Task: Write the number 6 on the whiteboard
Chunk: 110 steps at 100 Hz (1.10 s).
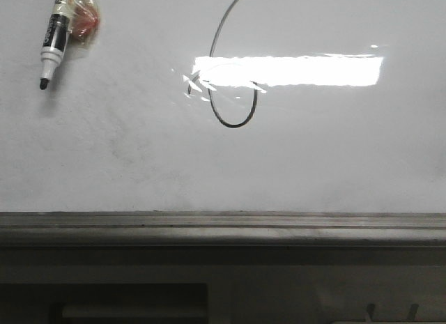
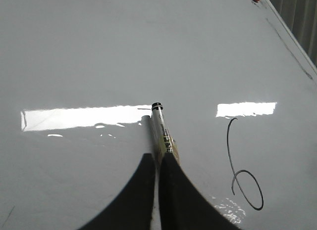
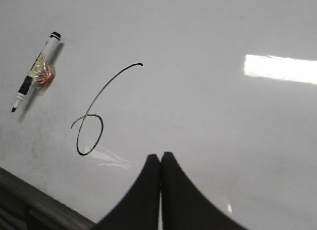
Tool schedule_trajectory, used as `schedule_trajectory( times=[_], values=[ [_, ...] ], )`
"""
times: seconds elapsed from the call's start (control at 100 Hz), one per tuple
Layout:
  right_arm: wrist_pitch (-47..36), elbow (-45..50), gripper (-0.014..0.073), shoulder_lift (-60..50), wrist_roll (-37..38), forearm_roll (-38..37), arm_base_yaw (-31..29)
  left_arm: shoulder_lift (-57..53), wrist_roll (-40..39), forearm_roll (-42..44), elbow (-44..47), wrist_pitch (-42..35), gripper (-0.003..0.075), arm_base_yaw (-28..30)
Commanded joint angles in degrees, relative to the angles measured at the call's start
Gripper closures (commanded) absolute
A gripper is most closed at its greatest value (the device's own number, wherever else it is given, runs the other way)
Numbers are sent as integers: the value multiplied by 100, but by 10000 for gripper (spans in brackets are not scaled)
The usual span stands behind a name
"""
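Although glare hides part of it, the number 6 (image 1: 234,126) shows as a thin dark line on the whiteboard (image 1: 104,164): a small oval loop with a long curved stem. In the front view the stem runs off the top edge at 12 o'clock, and a bright rectangular glare (image 1: 293,71) washes out the upper half of the loop. The board is glossy white with faint grey smudges. A dull grey metal ledge (image 1: 223,226) runs along its near edge at 6 o'clock.

A marker (image 1: 53,38) lies flat on the board at about 10 o'clock from the 6, well apart from it. It is a slim white cylinder with a black band, and its dark tip points toward 6 o'clock. A crumpled wad of clear tape (image 1: 85,17) with a reddish core clings to its barrel, and the top edge cuts off the back end.

The left gripper (image 2: 157,158) has its curved black fingers pressed together, and they hide the marker's (image 2: 161,131) near end. Whether they touch it cannot be told. The right gripper (image 3: 160,156) also has its fingers together, holding nothing, above bare board near the 6 (image 3: 83,154). The marker's label is too small to read.
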Motion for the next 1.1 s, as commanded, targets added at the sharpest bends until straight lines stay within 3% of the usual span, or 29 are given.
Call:
schedule_trajectory(
  times=[0.0, 0.32, 0.44, 0.65, 0.91, 0.98, 1.09],
  values=[
    [-437, -140, 659, 58, -77, 89, -49, 63, -11, 84, -140, 97, 740, 4],
    [-437, -140, 659, 58, -77, 89, -49, 63, -11, 84, -140, 85, 740, 4],
    [-437, -140, 659, 58, -77, 89, -49, 85, -299, 561, -127, -206, 740, 4],
    [-437, -140, 659, 58, -77, 89, -49, 508, -3884, 4414, 68, -446, 740, 793],
    [-437, -140, 659, 58, -77, 89, -49, 591, -7612, 7809, 337, 558, 740, 2552],
    [-437, -140, 659, 58, -77, 89, -49, 440, -8355, 8447, 443, 730, 740, 2864],
    [-437, -140, 659, 58, -77, 89, -49, 201, -8829, 9043, 667, 746, 740, 3284]
  ],
)
